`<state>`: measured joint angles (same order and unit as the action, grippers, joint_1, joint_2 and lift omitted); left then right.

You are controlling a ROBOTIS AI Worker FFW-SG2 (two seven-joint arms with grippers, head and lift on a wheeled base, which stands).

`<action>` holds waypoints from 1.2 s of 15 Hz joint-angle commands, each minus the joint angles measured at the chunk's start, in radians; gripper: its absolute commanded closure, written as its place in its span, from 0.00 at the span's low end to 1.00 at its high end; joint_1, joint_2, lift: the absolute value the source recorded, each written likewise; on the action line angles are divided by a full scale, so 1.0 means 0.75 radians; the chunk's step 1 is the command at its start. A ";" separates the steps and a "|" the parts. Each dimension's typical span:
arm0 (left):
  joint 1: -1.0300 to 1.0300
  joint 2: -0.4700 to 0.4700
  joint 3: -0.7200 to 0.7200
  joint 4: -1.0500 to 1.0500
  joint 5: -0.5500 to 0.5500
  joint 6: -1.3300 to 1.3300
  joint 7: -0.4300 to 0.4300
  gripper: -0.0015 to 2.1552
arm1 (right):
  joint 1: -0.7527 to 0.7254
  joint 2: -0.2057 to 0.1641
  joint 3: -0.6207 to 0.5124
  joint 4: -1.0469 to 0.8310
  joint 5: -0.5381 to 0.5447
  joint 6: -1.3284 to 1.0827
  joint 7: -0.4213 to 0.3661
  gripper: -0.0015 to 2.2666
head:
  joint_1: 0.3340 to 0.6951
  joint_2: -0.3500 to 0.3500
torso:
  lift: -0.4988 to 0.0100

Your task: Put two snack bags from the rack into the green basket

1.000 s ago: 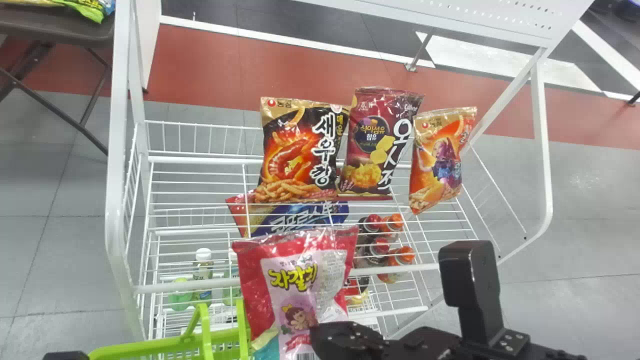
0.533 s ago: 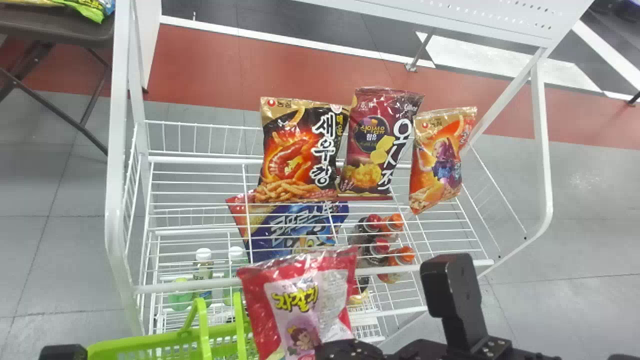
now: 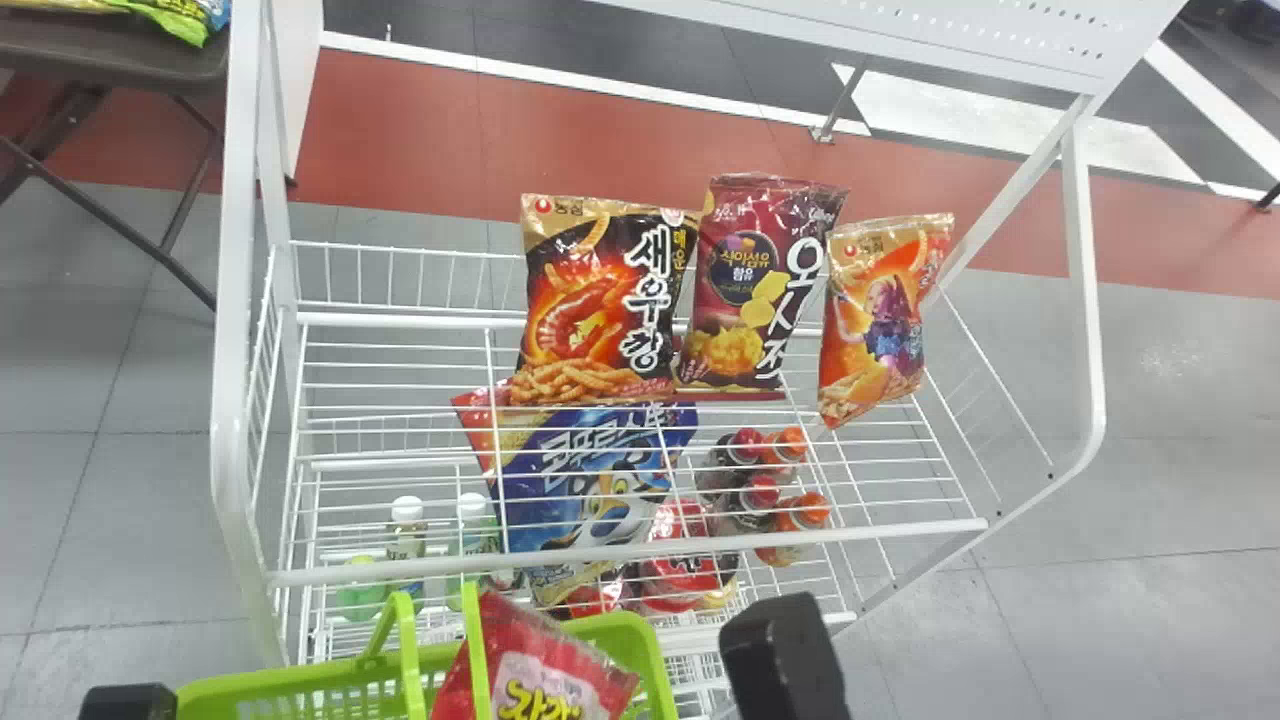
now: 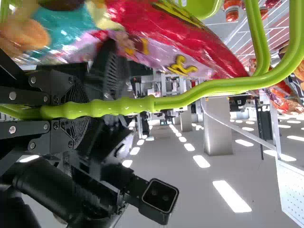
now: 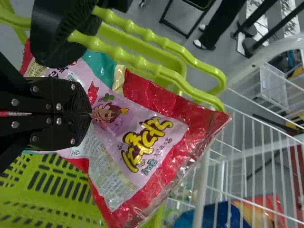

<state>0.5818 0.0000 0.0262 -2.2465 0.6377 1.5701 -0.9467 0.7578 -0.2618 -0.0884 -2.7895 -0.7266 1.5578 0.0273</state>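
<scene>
The right gripper (image 5: 90,114) has, over the green basket (image 5: 47,190), the red-and-pink snack bag (image 5: 156,107) clamped fast; clear of the raised handles (image 5: 164,75), ease its top corner (image 5: 216,121) down well inside before letting go.

Site: shop-type display set up in a large hall. Evidence: white wire rack (image 3: 640,550) with printed snack bags (image 3: 600,300) on its upper shelf, capped drink bottles (image 3: 803,512) lower down, perforated white panel (image 3: 950,35) above; green shopping basket (image 3: 642,650) in front. Left wrist view: long rows of ceiling lights (image 4: 231,196), thick square column (image 4: 217,126). Whether a working store: cannot tell.
</scene>
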 commanded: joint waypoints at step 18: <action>0.016 -0.003 0.022 0.001 0.003 -0.004 -0.018 0.68 | -0.020 0.091 -0.252 0.163 0.331 -0.442 0.291 0.03 | 1.00 0.00 | 0.97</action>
<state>0.5924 0.0000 0.0383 -2.2457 0.6397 1.5686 -0.9594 0.7505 -0.2084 -0.2551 -2.7355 -0.5059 1.4295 0.2320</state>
